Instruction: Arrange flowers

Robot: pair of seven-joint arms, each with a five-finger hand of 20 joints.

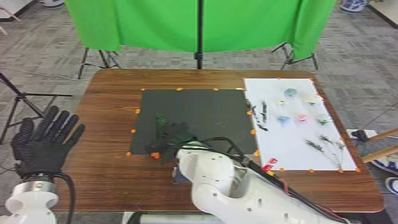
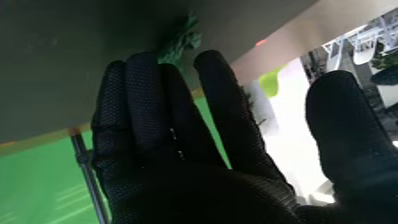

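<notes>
Laying out the first greenery appears to be in progress, a green sprig [image 2: 184, 40] lying on the dark mat [image 1: 209, 107] near the right hand [image 2: 195, 192], its fingers extending straight and open. The next move is probably calling for a clean withdrawal — no snagging of leaves — then a reach to the white sheet [image 1: 264, 86], where a pink flower [image 1: 302, 118] is lying. Bare mat is offering room beyond; the left hand [image 1: 44, 150] is resting open outside the table's [image 1: 107, 110] left edge.
</notes>
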